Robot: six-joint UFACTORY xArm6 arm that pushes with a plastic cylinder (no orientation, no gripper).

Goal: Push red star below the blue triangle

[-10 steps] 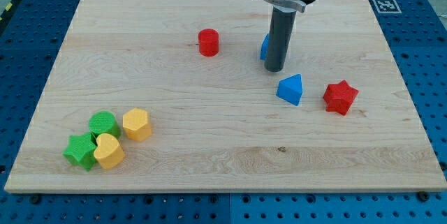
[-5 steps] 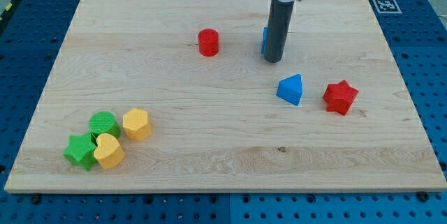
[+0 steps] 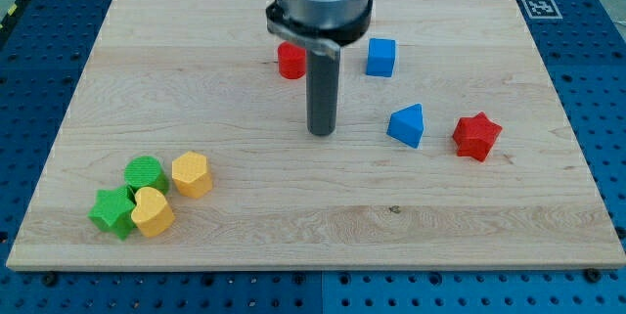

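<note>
The red star (image 3: 476, 136) lies on the wooden board (image 3: 225, 216) at the view's right, just right of the blue triangle (image 3: 407, 125) and apart from it. My tip (image 3: 321, 133) rests on the board left of the blue triangle, about a block's width or more away, touching no block. The star sits level with the triangle, slightly lower in the view.
A blue cube (image 3: 380, 57) sits above the triangle. A red cylinder (image 3: 290, 61) is partly hidden behind the rod. At the lower left cluster a green cylinder (image 3: 145, 173), a green star (image 3: 112, 211), a yellow heart (image 3: 152, 212) and a yellow hexagon block (image 3: 192, 174).
My tip has moved left and down the view, from beside the blue cube to a spot left of the blue triangle. The blue cube is now uncovered. No block has moved.
</note>
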